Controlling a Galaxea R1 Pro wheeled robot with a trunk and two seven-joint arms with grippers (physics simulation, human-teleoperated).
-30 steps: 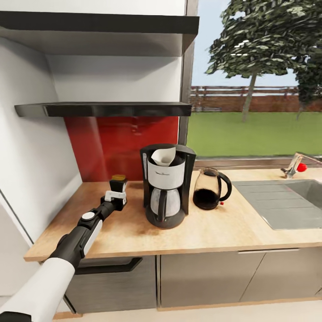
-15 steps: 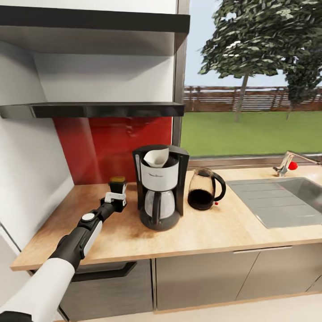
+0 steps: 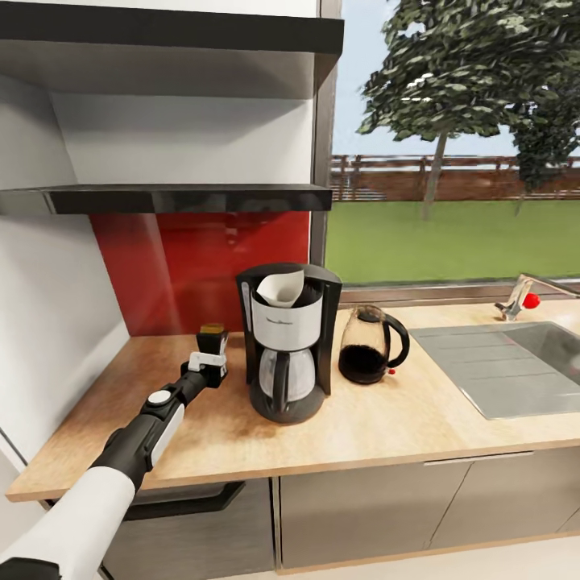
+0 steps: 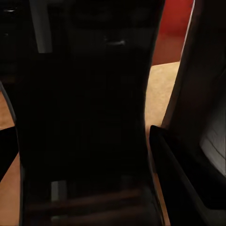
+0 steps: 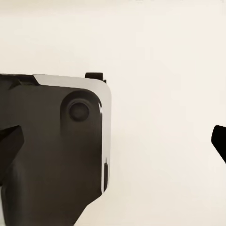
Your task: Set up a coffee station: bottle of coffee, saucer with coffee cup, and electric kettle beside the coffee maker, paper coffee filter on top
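**A:** What is the robot doing at this moment?

**B:** Its left gripper (image 3: 211,348) reaches over the wooden table (image 3: 419,419), with its fingers closed around a small coffee bottle (image 3: 213,332). The bottle is upright, low over or resting on the table, just to the left of the coffee maker (image 3: 287,342). Whether it touches the wood is hard to tell.

**A:** How should this step be finished?

**B:** I would judge it best to lower the bottle straight down until it stands flat, then open the fingers gently and draw the arm back without tilting it. It needs to stay near the coffee maker without knocking it.

**A:** What does the bottle look like?

**B:** It is small and dark, with a yellow-brown cap. In the left wrist view it is a tall, dark shape (image 4: 84,113) very close to the camera.

**A:** What else is on the table?

**B:** A white paper filter (image 3: 282,287) sits in the top of the black and silver coffee maker. A dark glass kettle (image 3: 372,345) stands just to its right.

**A:** And the right gripper?

**B:** I cannot tell how its fingers are set.
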